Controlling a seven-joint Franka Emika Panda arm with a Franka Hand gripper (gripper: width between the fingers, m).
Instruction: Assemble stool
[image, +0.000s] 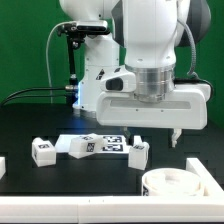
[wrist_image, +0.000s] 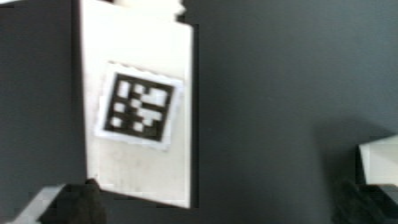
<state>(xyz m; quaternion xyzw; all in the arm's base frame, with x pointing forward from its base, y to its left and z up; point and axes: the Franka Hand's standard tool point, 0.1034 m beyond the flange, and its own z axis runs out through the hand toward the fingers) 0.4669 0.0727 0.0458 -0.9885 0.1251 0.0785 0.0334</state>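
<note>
One leg (image: 137, 152) (white) near the pincer (image: 152, 136)

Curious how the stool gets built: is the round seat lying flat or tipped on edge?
Lying flat. The exterior view shows the seat on the table, its round rim facing up.

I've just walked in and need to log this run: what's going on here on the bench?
The white robot arm holds its pincer above the black table, apparently open and holding nothing. The stool's parts lie loose: short chunky white plastic legs with square tags beside the flat white marker board, and the round rimmed white seat apart, toward the exterior view's right. Nothing is joined yet.
</note>
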